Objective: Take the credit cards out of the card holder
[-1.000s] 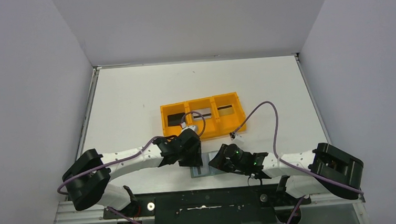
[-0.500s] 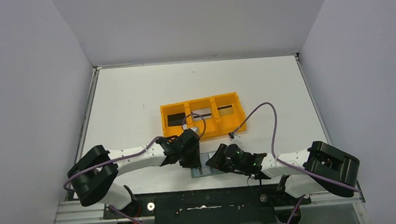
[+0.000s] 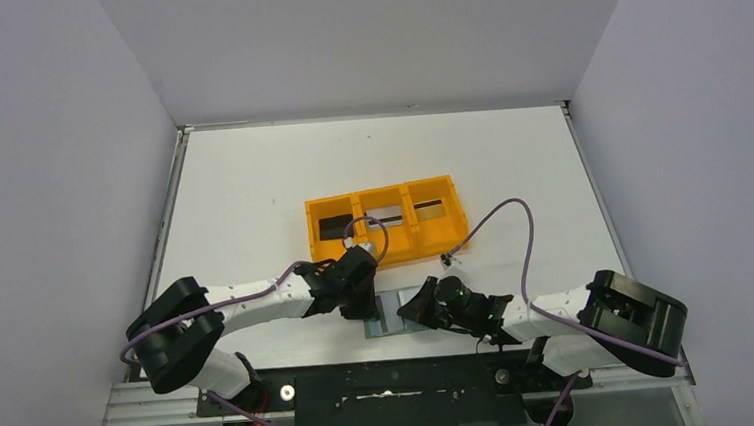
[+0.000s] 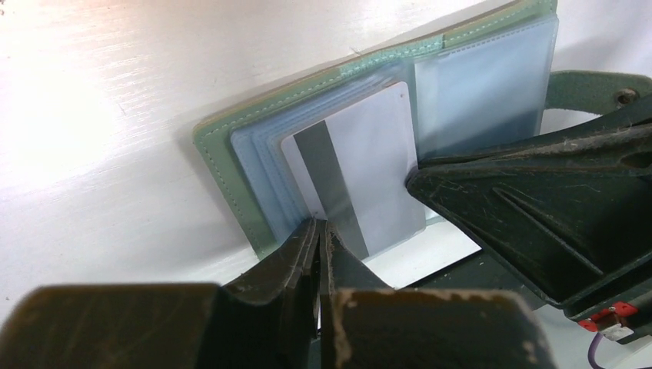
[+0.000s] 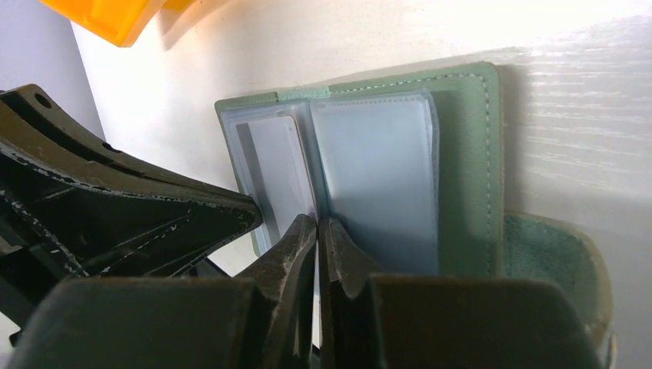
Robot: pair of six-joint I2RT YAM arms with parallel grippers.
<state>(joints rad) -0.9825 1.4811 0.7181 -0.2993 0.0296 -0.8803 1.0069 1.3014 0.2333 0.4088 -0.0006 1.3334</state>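
The card holder lies open near the table's front edge, grey-green outside with pale blue sleeves. A silvery grey credit card with a dark stripe sticks partway out of its left sleeves. My left gripper is shut on that card's near edge. My right gripper is shut on the card's edge at the holder's middle fold; its finger crosses the left wrist view. In the top view the left gripper and right gripper meet over the holder.
An orange three-compartment tray stands just behind the grippers, with a black card in its left compartment and a card in each of the other two. The holder's tab points right. The table's front edge is right beside the holder.
Both grippers have closed, the left on the card's edge and the right on its edge by the fold. The right wrist has dropped slightly lower toward the front edge.
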